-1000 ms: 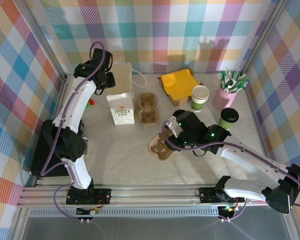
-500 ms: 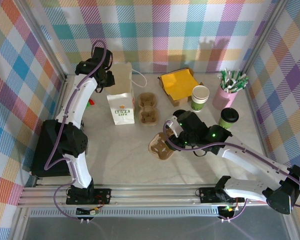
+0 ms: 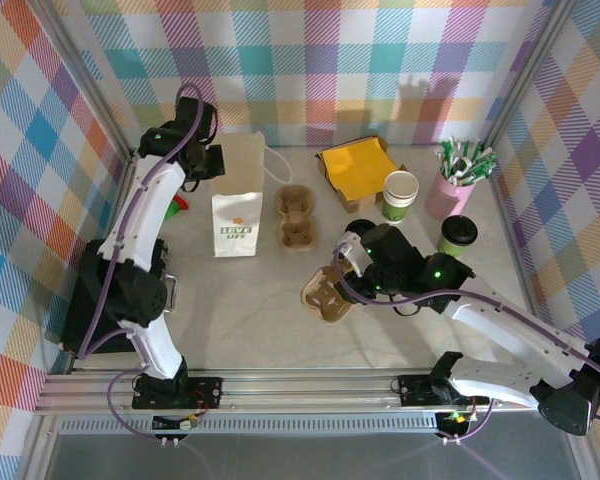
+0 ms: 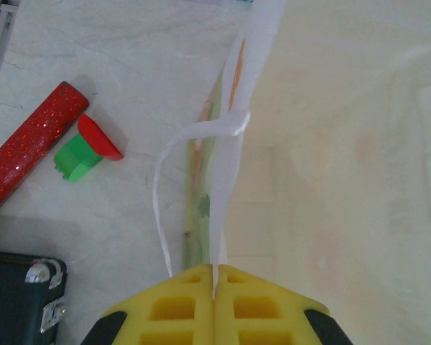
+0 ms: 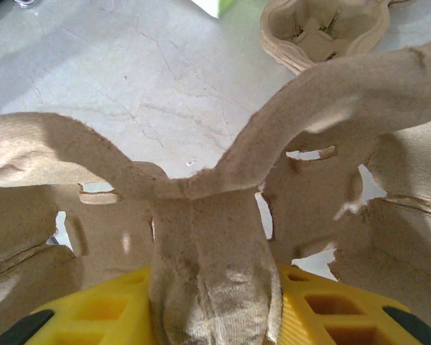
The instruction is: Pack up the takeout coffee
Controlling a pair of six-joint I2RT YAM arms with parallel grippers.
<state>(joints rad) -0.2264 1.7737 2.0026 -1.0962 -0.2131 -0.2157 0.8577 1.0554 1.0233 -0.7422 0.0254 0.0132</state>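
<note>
The left gripper point(image 4: 214, 280) clamped the paper bag point(image 3: 240, 212) by its rim. The right gripper point(image 5: 214, 291) pinched the pulp carrier point(image 3: 325, 293) on its centre ridge, with the lidded coffee cup point(image 3: 457, 236) at its two o'clock.

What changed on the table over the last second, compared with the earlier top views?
The left gripper, shut on the paper bag at its rim, pulled it slightly leftward and toward the arm bases. The right gripper stays part open on the cardboard cup carrier, which hardly shifted. The white-and-green paper cup, lidded green cup, pink cup and second carrier stayed put.
</note>
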